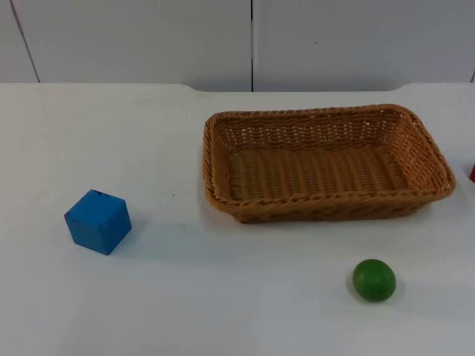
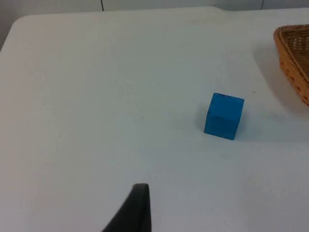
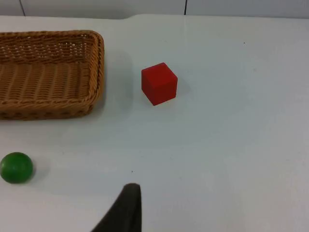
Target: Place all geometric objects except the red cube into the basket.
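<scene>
Jaws of both grippers cannot be judged; one black fingertip of the left gripper [image 2: 137,208] stands over bare white desk [image 1: 223,297], and one of the right gripper [image 3: 126,205] likewise; neither holds anything, and neither touches any object. On the desk, the wicker basket [image 1: 326,199] sits toward the grey partition wall [image 1: 148,37] with nothing inside; the blue cube [image 1: 98,221] rests well apart on the basket's left side; the green ball [image 1: 373,279] lies near the basket's front right corner; the red cube [image 3: 159,83] stands just beside the basket's right end, apart from it.
</scene>
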### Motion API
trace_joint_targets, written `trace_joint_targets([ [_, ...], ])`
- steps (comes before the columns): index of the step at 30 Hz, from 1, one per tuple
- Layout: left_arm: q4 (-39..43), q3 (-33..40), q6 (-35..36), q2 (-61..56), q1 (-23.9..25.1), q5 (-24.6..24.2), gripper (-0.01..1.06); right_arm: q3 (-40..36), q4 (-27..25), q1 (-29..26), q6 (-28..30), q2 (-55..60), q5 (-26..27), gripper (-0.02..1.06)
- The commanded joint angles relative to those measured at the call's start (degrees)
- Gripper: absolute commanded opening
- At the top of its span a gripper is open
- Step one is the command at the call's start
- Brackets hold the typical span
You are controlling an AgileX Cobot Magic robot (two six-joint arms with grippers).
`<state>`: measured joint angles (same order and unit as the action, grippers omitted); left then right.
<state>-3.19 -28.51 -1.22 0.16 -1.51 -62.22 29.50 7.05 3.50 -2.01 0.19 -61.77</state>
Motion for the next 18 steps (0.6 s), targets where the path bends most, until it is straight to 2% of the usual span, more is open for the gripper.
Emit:
trace_joint_targets([
  [1,-0.8,0.18,0.65,-0.16,0.19,0.99,1.05,0.65,0.14,-0.38,0.06,-0.19,0.76,1.05],
  [4,-1.02,-0.77,1.22,1.14,0.19,2.03,1.05,2.77,0.04,-0.38,0.06,1.66,2.01,1.05],
  [9,-2.61,-3.92,1.22,9.04,0.19,5.65,1.05,8.52,0.28,-0.38,0.06,11.02,5.45,1.05],
  [13,-3.91,-8.08,1.22,19.89,0.19,7.42,1.05,13.48,0.28,-0.38,0.06,22.24,8.63,1.05],
  [18,-3.81,-11.74,0.53,30.38,0.19,9.15,1.05,16.12,0.28,-0.38,0.06,32.41,9.69,1.05],
])
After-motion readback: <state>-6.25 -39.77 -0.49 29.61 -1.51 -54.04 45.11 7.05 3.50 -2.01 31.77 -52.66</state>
